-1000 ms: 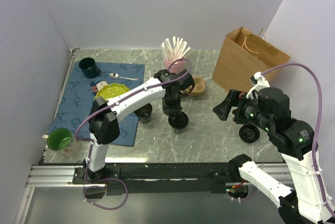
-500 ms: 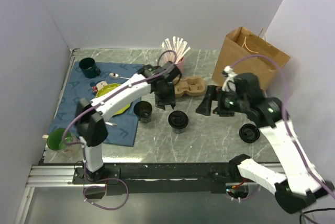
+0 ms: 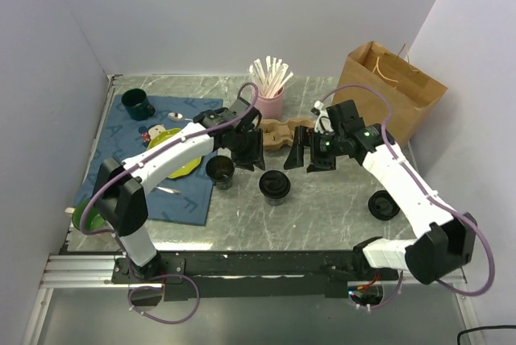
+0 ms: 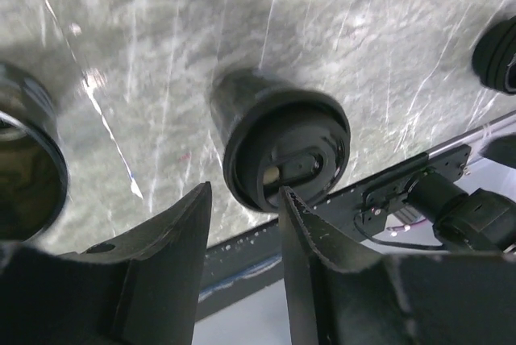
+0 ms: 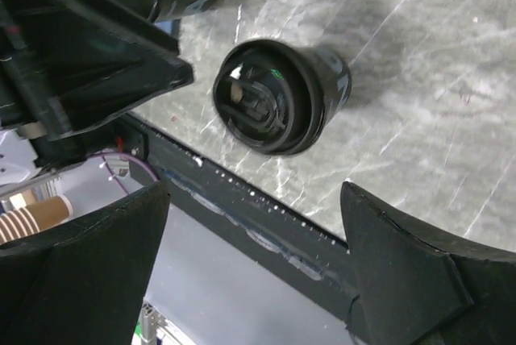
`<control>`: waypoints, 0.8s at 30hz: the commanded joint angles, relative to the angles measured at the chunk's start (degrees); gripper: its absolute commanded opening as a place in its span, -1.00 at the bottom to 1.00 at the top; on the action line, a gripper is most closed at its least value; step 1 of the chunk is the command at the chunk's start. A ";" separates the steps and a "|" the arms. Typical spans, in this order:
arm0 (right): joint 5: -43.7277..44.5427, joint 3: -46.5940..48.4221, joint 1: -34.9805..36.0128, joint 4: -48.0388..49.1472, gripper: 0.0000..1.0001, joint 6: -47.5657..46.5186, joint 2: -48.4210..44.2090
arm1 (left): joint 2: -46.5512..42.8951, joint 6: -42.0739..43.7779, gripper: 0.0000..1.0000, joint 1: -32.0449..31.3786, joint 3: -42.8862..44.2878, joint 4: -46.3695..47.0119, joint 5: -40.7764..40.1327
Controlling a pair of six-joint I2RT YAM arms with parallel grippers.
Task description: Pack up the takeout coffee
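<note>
A black takeout cup with a lid (image 3: 274, 186) stands in the middle of the marble table. It also shows in the left wrist view (image 4: 282, 151) and the right wrist view (image 5: 278, 107). An open black cup (image 3: 220, 171) stands left of it. A loose black lid (image 3: 384, 205) lies to the right. A cardboard cup carrier (image 3: 278, 131) sits behind the cups. A brown paper bag (image 3: 387, 99) stands at the back right. My left gripper (image 3: 248, 151) (image 4: 242, 192) is open and empty, just behind the lidded cup. My right gripper (image 3: 305, 154) (image 5: 254, 188) is open wide and empty, right of the carrier.
A pink cup of straws (image 3: 270, 97) stands behind the carrier. A blue mat (image 3: 133, 164) on the left holds a dark green mug (image 3: 137, 104), a spoon (image 3: 189, 118) and a green plate (image 3: 165, 143). A green cup (image 3: 91, 214) sits at the near left.
My left gripper has barely moved and is still just behind the lidded cup. My right arm has swung from the right side in to the middle, beside the carrier.
</note>
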 commanded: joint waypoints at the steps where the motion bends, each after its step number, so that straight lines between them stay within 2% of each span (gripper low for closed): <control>1: -2.70 -1.23 -0.97 4.34 0.85 -2.13 3.06 | -2.74 5.14 -0.14 3.36 -2.67 5.43 4.01; 5: -4.89 -2.45 -1.32 5.74 0.81 -1.69 5.62 | -4.67 7.95 -0.14 5.82 -6.18 7.02 9.62; 10: -5.60 -4.04 -1.32 7.59 0.80 -0.90 6.32 | -5.38 8.84 -0.15 5.83 -9.09 10.45 15.52; 15: -6.04 -5.62 -1.24 8.82 0.79 -1.69 7.99 | -4.50 8.84 -0.17 5.83 -10.23 13.87 17.81; 24: -6.83 -7.38 -1.15 11.01 0.73 -1.08 9.66 | -2.22 9.45 -0.21 5.74 -9.53 12.83 17.99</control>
